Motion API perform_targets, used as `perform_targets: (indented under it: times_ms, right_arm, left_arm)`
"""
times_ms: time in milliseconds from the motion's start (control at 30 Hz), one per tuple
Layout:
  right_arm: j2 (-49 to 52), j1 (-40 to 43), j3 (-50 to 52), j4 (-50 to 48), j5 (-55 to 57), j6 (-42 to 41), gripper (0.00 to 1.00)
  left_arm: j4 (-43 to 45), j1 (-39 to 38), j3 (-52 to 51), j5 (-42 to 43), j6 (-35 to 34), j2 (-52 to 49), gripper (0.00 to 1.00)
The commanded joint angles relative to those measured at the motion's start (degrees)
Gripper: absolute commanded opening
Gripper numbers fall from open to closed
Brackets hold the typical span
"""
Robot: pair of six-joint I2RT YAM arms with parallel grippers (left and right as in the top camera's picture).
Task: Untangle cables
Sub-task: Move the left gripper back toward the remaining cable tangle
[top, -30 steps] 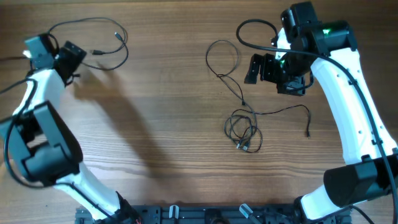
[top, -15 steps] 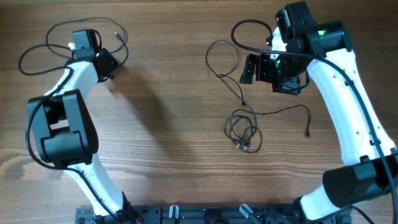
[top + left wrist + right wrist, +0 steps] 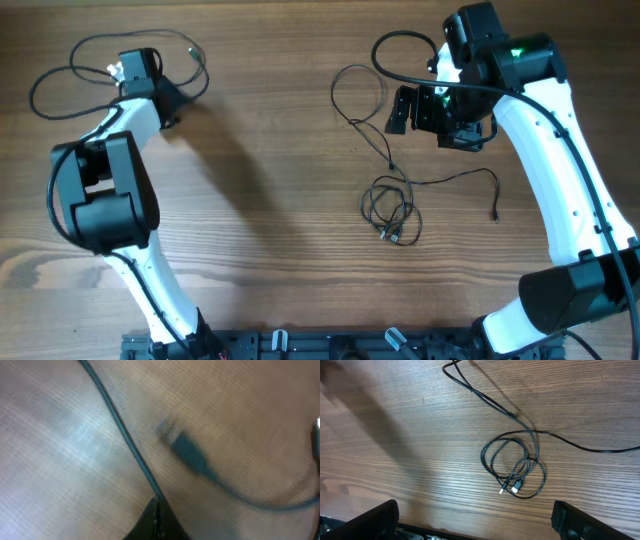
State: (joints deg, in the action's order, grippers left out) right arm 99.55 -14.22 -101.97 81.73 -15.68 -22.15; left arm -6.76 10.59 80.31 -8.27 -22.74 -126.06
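Observation:
One thin black cable loops across the table's top left corner. My left gripper is down on it, and in the left wrist view the jaws are shut with the cable running straight into their tips. One of its plugs lies blurred just beyond. At centre, other cables form a small coil with a long loop above it and a strand trailing right. My right gripper hangs open above them; its view shows the coil and two plugs between wide-apart fingers.
The thick black wiring of the right arm arcs near the top. The arm bases and a black rail line the front edge. The wooden table is bare between the two cable groups.
The left arm swung in from the far left onto the top-left cable and its gripper went from open to shut; that cable's loop shifted left. The right arm barely moved.

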Motion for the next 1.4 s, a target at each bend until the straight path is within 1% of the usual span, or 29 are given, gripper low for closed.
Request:
perform_targets:
  times_ms: [0, 67, 167, 267, 300, 333, 367, 433, 467, 500, 533, 567, 633, 700, 733, 767, 833, 867, 1000, 1100, 1133, 1167, 1233, 1267, 1367]
  right_arm:
    - [0.4, -0.2, 0.3, 0.5, -1.0, 1.0, 1.00]
    - [0.4, -0.2, 0.3, 1.4, -1.0, 0.9, 1.00]
    - [0.4, -0.2, 0.3, 2.3, -1.0, 0.9, 1.00]
    - [0.4, -0.2, 0.3, 1.7, -1.0, 0.9, 1.00]
    - [0.4, -0.2, 0.3, 1.3, -1.0, 0.7, 1.00]
    - [0.4, -0.2, 0.3, 1.2, -1.0, 0.5, 1.00]
    - [0.4, -0.2, 0.3, 1.0, -1.0, 0.7, 1.00]
    - [0.3, -0.2, 0.3, 1.6, -0.9, 1.2, 1.00]
    - [0.2, -0.1, 0.3, 2.0, -0.8, 1.2, 1.00]
    - [-0.2, -0.1, 0.3, 2.4, -0.1, 1.2, 1.00]
    - [-0.9, 0.0, 0.3, 2.7, 2.0, 1.1, 1.00]
    - [-1.6, 0.0, 0.3, 3.2, 4.6, 1.1, 1.00]
    - [-2.3, 0.0, 0.3, 4.1, 8.3, 1.1, 1.00]
    - [-2.3, 0.0, 0.3, 4.3, 11.1, 1.1, 1.00]
    - [-2.3, 0.2, 0.3, 4.2, 12.6, 1.0, 1.00]
    - [-2.3, 0.9, 0.3, 3.8, 13.2, 1.0, 1.00]
    - [-2.3, 4.1, 0.3, 2.5, 13.1, 1.0, 1.00]
    - [-2.3, 6.1, 0.3, 2.1, 13.1, 0.9, 1.00]
    - [-2.3, 13.3, 0.3, 1.3, 13.1, 1.0, 1.00]
    - [-2.1, 14.0, 0.3, -0.2, 11.4, 0.9, 1.00]
    - [-2.0, 13.6, 0.3, -0.9, 6.9, 1.2, 1.00]
    - [-2.0, 13.3, 0.3, -1.4, 4.8, 2.3, 1.00]
    - [-1.9, 11.5, 0.3, -4.4, -3.7, 13.0, 1.00]
    - [-1.7, 10.5, 0.3, -5.4, -5.5, 15.2, 1.00]
    - [0.3, 5.7, 0.3, -9.4, -5.1, 18.1, 1.00]
  left_arm:
    - [7.7, 0.2, -2.3, 14.9, 3.0, -7.3, 0.04]
    - [12.2, 0.2, -2.1, 16.6, 3.0, -7.1, 0.07]
    - [10.2, 1.6, -0.7, 16.6, 2.8, -4.8, 0.14]
    - [6.5, 3.2, -0.7, 16.6, 2.8, 4.7, 0.57]
    - [3.9, 3.3, -0.7, 16.6, 2.8, 10.4, 0.66]
    - [1.0, 2.8, -0.7, 16.8, 2.8, 15.5, 0.80]
    - [-1.7, 1.9, -0.7, 17.8, 2.7, 19.7, 0.99]
    - [-9.4, -1.4, -0.7, 24.3, -4.0, 29.1, 1.00]
    - [-12.3, -2.3, -0.7, 27.3, -5.9, 31.5, 1.00]
    - [-17.1, -4.2, -0.7, 32.3, -7.7, 34.4, 1.00]
    - [-22.3, -6.7, -0.7, 36.7, -7.8, 36.4, 1.00]
    - [-27.5, -10.0, -0.7, 38.3, -7.8, 37.1, 1.00]
    - [-34.8, -15.3, -0.9, 36.7, -7.5, 36.7, 1.00]
    - [-39.5, -19.8, -1.6, 32.5, -7.6, 36.1, 1.00]
    - [-41.1, -22.6, -2.4, 31.9, -7.6, 35.3, 1.00]
    - [-42.6, -24.1, -2.6, 31.3, -7.5, 34.7, 1.00]
    - [-45.9, -26.3, -2.6, 27.5, -7.5, 34.1, 1.00]
    - [-46.9, -26.9, -2.6, 26.3, -7.5, 34.1, 1.00]
    - [-47.1, -27.6, -2.6, 26.2, -7.5, 34.1, 1.00]
    - [-47.1, -27.6, -2.6, 26.2, -7.5, 34.1, 1.00]
    - [-47.1, -27.6, -2.6, 26.2, -7.5, 34.1, 1.00]
    - [-47.1, -27.6, -2.6, 26.2, -7.5, 34.1, 1.00]
    - [-47.1, -27.6, -2.6, 26.2, -7.5, 34.1, 1.00]
    - [-47.1, -27.6, -2.6, 26.2, -7.5, 34.1, 1.00]
    - [-47.1, -27.6, -2.6, 26.2, -7.5, 34.1, 1.00]
